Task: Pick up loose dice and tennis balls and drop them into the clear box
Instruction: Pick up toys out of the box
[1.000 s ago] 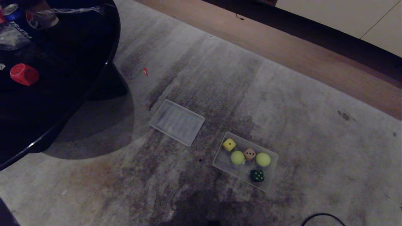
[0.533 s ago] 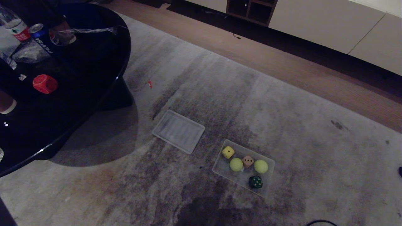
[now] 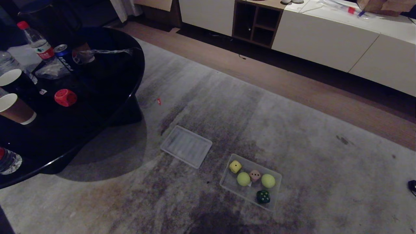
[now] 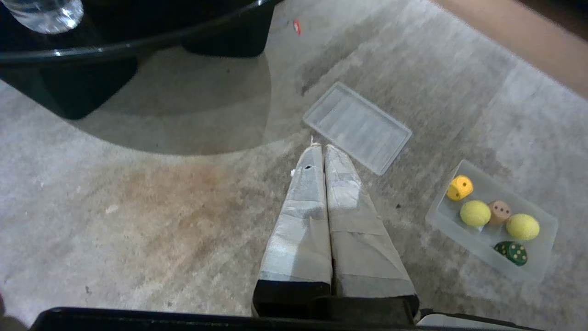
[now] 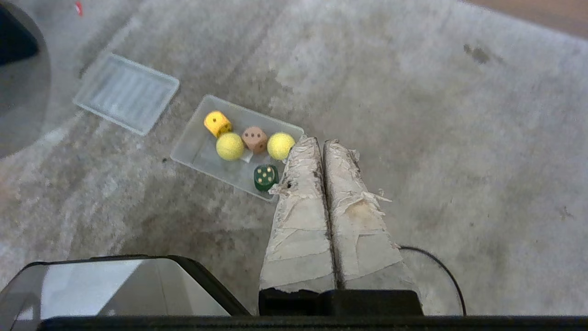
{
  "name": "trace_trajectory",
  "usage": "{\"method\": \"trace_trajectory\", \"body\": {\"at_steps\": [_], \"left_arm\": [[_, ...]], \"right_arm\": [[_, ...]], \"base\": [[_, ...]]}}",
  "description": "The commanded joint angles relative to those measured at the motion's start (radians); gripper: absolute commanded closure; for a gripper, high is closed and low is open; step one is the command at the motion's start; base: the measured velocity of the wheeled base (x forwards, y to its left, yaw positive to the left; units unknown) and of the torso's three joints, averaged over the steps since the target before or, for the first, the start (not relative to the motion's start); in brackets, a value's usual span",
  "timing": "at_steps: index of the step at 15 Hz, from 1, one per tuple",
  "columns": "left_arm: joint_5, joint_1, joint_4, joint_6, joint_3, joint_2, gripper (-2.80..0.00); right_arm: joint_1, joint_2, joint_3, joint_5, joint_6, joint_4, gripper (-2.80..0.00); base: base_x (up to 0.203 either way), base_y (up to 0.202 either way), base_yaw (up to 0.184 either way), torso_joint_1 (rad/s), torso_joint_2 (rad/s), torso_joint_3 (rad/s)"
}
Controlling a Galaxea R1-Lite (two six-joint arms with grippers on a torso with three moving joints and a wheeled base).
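Nearest us, both grippers hung over the carpet [image 3: 292, 130] and held nothing: the left gripper [image 4: 320, 149] had its jaws pressed together, and so did the right gripper [image 5: 320, 143]. Neither arm showed in the head view.

Next out sat the clear box [image 3: 275, 191] on the carpet, holding a dark green die [image 3: 263, 196], two tennis balls [image 3: 243, 179] with a beige die [image 3: 255, 175] between them, and a yellow die [image 3: 235, 166]. Just beyond it the ribbed lid [image 3: 186, 150] lay flat, apart from the box.

Farther off on our left, the red die [image 3: 65, 97] rested on the black bench [image 3: 107, 81], near paper cups [image 3: 14, 109], a water bottle [image 3: 38, 45] and a soda can [image 3: 63, 55]. A white cabinet [image 3: 325, 42] stood at the far wall.

We judged the step as hunting for leftovers; the red die looked like the only loose piece. The next move would call for driving to the bench, opening one set of jaws and reaching over its edge.
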Motion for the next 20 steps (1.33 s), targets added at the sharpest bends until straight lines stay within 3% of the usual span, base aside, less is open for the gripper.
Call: {"method": "trace_trajectory", "body": {"at_steps": [1, 20], "left_arm": [[0.001, 0.0, 0.0, -0.001, 0.001, 0.001, 0.0], [0.001, 0.0, 0.0, -0.001, 0.0, 0.001, 0.0]], "right_arm": [[0.0, 0.001, 0.0, 0.0, 0.0, -0.001, 0.0], [0.0, 0.001, 0.0, 0.001, -0.007, 0.001, 0.0]], "base": [[0.0, 0.0, 0.0, 0.001, 0.0, 0.208], [0.0, 0.0, 0.0, 0.003, 0.0, 0.201]]}}
